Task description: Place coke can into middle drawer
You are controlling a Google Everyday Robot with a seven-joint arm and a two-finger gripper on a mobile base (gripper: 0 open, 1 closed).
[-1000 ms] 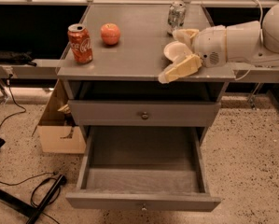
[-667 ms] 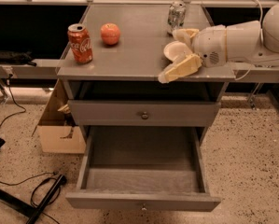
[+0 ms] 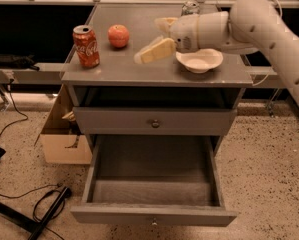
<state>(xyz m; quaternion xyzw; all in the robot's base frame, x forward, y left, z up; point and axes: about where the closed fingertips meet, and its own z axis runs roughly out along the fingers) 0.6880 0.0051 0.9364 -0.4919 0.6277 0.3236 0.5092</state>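
The coke can (image 3: pixel 86 46) stands upright at the left front of the grey cabinet top. The middle drawer (image 3: pixel 154 215) is pulled wide open below, and nothing shows inside it. The matching drawer front above it (image 3: pixel 154 121) is closed. My gripper (image 3: pixel 157 37) hovers over the middle of the cabinet top, to the right of the can and apart from it. It is open and empty, with one pale finger (image 3: pixel 154 51) pointing left toward the can.
A red apple (image 3: pixel 118 35) sits just right of the can. A white bowl (image 3: pixel 199 60) lies under my wrist, and a silvery can (image 3: pixel 190 7) stands at the back. A cardboard box (image 3: pixel 64 144) and cables (image 3: pixel 44 209) lie on the floor at the left.
My gripper has moved left across the cabinet top toward the coke can, uncovering the white bowl. The can, apple and drawer have not moved.
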